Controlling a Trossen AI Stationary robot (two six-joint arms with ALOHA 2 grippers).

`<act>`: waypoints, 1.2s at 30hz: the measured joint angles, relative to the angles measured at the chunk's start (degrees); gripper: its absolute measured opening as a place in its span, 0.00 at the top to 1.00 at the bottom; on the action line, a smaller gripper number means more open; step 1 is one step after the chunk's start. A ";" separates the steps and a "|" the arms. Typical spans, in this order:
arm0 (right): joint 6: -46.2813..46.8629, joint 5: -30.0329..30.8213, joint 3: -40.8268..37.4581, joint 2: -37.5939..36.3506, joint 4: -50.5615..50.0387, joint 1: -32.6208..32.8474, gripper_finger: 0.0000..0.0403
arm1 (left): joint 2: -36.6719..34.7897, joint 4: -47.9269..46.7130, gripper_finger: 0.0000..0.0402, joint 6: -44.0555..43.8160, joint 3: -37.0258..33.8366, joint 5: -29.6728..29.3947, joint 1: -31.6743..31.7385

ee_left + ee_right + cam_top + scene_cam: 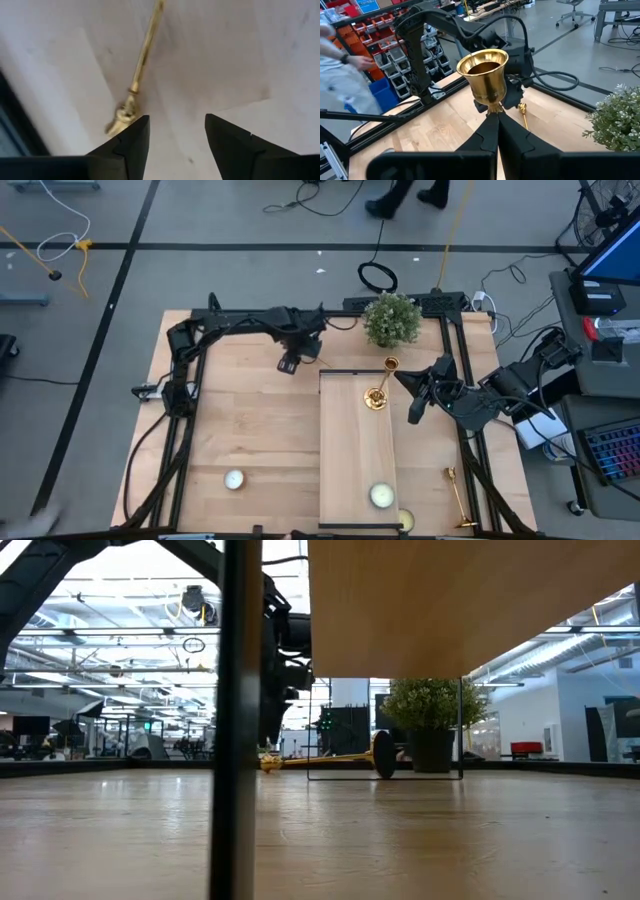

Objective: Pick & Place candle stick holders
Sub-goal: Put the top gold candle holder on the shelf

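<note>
The desk (250, 430) is carrying a long raised board (356, 460) toward its right side. Over the board's far end, the right gripper (496, 131) is shut beside an upright candle stick holder (485, 77). Near the far edge, the left gripper (175, 135) is hanging open above another holder (137, 82) lying flat. A third holder (458, 498) is lying near the front right corner.

Even, bright indoor light falls on the pale wooden worktop (250, 430) from above, with soft, short shadows. Seen from worktop height, ceiling lights and windows glare behind dark silhouettes. The left wrist picture is washed out and blurred. A person (340, 65) in the right wrist picture is motion-blurred.
</note>
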 joint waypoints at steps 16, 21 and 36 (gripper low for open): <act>0.02 0.07 0.00 0.88 2.59 0.02 1.00 | 0.00 12.71 0.46 -1.98 0.02 1.02 -1.38; 0.02 0.02 0.00 1.90 3.02 0.02 1.00 | 0.00 12.67 0.48 -2.84 0.02 2.97 -0.69; 0.00 0.28 0.00 1.97 4.29 0.02 1.00 | 4.18 11.98 0.48 -5.96 0.02 4.60 0.30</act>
